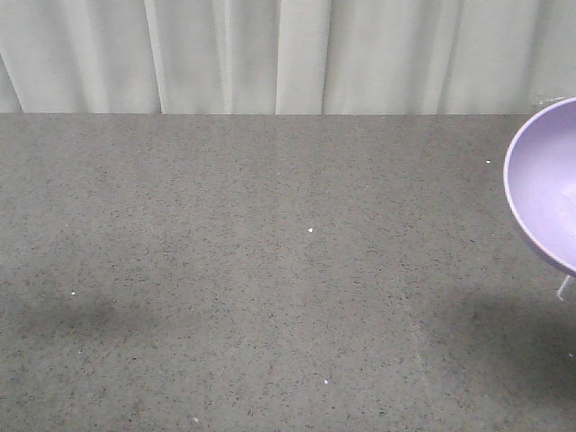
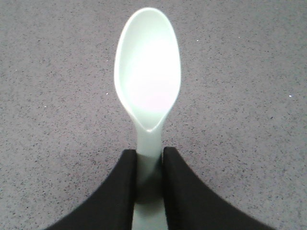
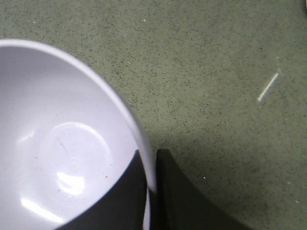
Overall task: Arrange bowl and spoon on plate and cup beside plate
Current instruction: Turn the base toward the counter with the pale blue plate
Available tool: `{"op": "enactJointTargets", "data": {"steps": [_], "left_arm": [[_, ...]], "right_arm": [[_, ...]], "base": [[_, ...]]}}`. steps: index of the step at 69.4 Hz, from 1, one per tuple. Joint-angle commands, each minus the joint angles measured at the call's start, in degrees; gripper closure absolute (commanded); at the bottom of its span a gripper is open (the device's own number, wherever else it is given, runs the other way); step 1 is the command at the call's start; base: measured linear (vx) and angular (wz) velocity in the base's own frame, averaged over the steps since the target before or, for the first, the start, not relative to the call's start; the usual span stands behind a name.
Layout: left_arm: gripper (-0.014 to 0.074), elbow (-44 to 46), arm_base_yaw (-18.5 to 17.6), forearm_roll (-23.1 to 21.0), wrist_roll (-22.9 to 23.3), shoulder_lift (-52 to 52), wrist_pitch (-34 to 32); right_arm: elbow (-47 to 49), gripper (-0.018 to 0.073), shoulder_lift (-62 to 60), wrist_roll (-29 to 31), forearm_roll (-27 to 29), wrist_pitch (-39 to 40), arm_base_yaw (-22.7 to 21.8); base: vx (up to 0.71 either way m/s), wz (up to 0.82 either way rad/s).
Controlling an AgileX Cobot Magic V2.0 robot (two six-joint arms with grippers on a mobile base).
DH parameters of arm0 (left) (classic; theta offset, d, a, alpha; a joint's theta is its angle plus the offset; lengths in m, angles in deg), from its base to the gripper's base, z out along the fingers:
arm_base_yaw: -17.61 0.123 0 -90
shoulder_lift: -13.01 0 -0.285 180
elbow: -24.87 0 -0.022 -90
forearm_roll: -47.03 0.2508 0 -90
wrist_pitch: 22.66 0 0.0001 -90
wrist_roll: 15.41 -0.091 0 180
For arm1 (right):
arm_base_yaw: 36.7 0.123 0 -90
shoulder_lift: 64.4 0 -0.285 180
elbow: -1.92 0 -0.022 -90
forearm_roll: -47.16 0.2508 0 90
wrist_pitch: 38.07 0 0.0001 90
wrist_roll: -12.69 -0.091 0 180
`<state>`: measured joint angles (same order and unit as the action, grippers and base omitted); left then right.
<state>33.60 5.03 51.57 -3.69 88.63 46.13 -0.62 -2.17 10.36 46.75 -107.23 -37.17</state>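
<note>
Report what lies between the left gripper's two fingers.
The mint-green spoon, by its handle, pinched in the left gripper; the left wrist view shows it.

LIGHT: you get soft, even light, the front view rather dim | SHADOW: broad faint dark patches lie on the table [image 1: 81, 315] lower left and lower right | GLARE: spoon [image 2: 147, 72] scoop washes out white; bowl [image 3: 67, 184] bottom carries small bright spots | FOCUS: wrist views slightly soft close up

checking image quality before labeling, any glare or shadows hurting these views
Left wrist: the spoon scoop is washed out near white. Right wrist: bright highlights on the bowl floor. Front: soft shadows darken the table at lower left and right; bowl cropped at the edge.
</note>
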Motion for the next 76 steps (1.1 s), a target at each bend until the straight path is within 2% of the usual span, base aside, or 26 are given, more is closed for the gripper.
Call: {"op": "enactJointTargets", "data": {"steps": [1, 34, 76], "left_arm": [[0.0603, 1.6, -0.3, 0.2, 0.0, -1.4, -3.1], [0.0603, 1.6, -0.3, 0.2, 0.0, -1.4, -3.1], [0.0603, 1.6, -0.3, 0.2, 0.0, -1.4, -3.1]], "right_arm": [[1.6, 0.0562, -0.4, 0.4, -0.2, 3.2, -0.3], [1.6, 0.0562, -0.4, 0.4, -0.2, 3.2, -0.3], [1.6, 0.0562, -0.4, 0.4, -0.2, 3.2, -0.3]], "base": [[-0.05, -0.2], [-0.06, -0.27], [-0.08, -0.48]]}}
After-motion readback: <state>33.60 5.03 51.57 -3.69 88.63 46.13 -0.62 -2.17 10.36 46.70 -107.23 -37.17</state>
